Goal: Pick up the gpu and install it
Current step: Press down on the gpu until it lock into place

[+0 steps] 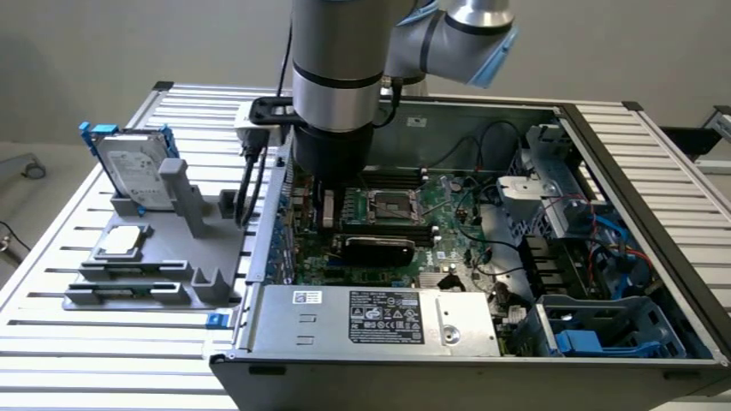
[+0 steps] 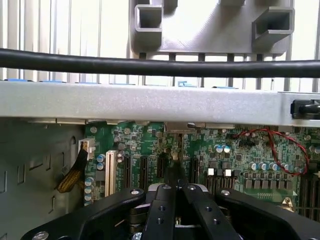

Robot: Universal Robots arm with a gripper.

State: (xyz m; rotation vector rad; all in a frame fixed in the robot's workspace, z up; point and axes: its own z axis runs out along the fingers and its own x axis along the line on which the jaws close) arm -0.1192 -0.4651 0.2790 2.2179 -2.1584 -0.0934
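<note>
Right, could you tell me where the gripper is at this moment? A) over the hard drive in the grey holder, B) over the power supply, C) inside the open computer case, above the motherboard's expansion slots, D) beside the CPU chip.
C: the gripper, shut on the thin gpu, sits inside the computer case over the expansion slots of the motherboard.

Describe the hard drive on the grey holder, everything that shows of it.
The hard drive is a flat rectangular unit with a silver, metal-looking face and a white printed label. It is set in a blue plastic-looking frame whose tabs stick out at the upper corners. It stands on edge at the far end of the grey holder, on the exterior view's left of the computer case. A grey post of the holder covers one lower corner. Nothing grips it.
</note>
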